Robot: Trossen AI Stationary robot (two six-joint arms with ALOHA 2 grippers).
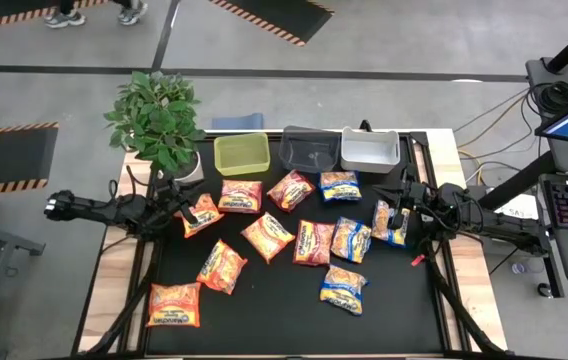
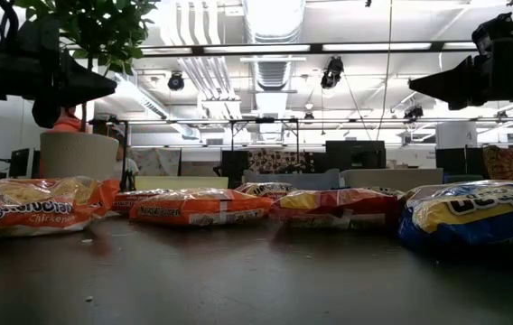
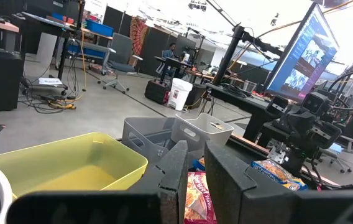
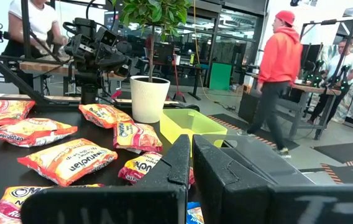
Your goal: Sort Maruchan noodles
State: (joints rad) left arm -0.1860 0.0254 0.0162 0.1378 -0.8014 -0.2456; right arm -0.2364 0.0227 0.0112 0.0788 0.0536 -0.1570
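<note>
The left pincer (image 1: pixel 186 203), pressed nearly together, hangs just above an orange packet (image 1: pixel 201 214); the right pincer (image 1: pixel 401 207), likewise nearly closed, hovers over a blue packet (image 1: pixel 390 223).

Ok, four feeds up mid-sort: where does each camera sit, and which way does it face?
High view: above the table, looking straight down; both arms show, left gripper and right gripper over packets.
Low view: at tabletop height, looking level across the noodle packets; dark arm parts hang at both top corners.
Left wrist view: faces the green bin and the right arm beyond its own fingers.
Right wrist view: faces the potted plant and the left arm.
Both wrist views share the green bin.
</note>
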